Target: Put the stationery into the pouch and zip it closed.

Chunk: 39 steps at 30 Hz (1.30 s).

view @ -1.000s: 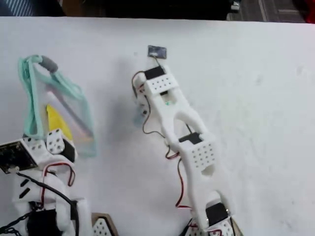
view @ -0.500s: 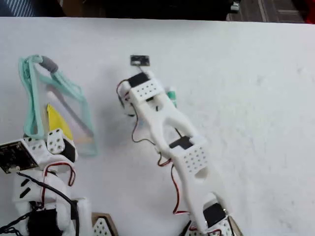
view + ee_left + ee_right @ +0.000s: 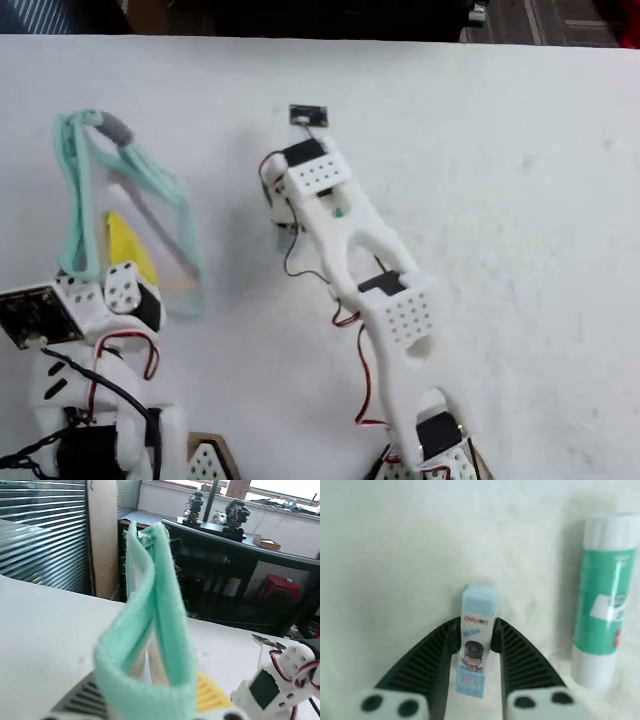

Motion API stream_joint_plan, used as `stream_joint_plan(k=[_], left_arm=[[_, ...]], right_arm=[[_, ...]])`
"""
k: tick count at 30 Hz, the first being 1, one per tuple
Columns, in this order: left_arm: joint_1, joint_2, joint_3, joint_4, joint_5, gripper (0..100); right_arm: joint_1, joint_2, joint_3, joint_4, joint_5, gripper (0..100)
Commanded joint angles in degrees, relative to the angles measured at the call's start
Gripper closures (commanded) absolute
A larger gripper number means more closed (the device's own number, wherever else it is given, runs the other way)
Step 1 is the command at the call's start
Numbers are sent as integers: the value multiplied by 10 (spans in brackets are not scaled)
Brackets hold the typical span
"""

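While in right tool [image 3: 475,626], labelled eraser [image 3: 479,602].

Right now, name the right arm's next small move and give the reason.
Probably lift the small light-blue eraser straight up. The right gripper is shut on its two sides, the green-and-white glue stick lies close beside it, and the mint-green pouch sits well apart from it.

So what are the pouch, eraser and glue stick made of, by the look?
Pouch: woven teal fabric edging, visibly ribbed, with clear, probably plastic, panels. Eraser: likely rubber, matte blue end showing beyond a printed sleeve. Glue stick: smooth, hard plastic tube, slight sheen.
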Motion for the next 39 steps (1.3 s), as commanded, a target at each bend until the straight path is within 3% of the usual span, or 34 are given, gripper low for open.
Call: stream_joint_plan(k=[1,8,14,19,25,27,31,37,39], left_arm=[[72,-6,-6,-23,7,976],[176,-6,-28,-54,4,976],[280,-6,-4,-54,-44,976],[352,-6,36,-55,-97,976],[357,-6,58,-55,-108,969],[356,-6,61,-55,-105,923],[334,-6,67,-37,-73,792],[331,-6,69,-16,-47,786],[332,-6,69,-17,-47,786]], right_arm=[[22,-63,-63,45,74,982],[25,-180,-166,187,186,982],[83,-305,-157,180,204,982],[90,-415,-151,183,206,982],[89,-542,-151,189,206,982],[82,-582,-151,189,206,982],[29,-653,-147,189,206,982],[-76,-767,-8,168,208,982],[-126,-800,61,128,244,982]])
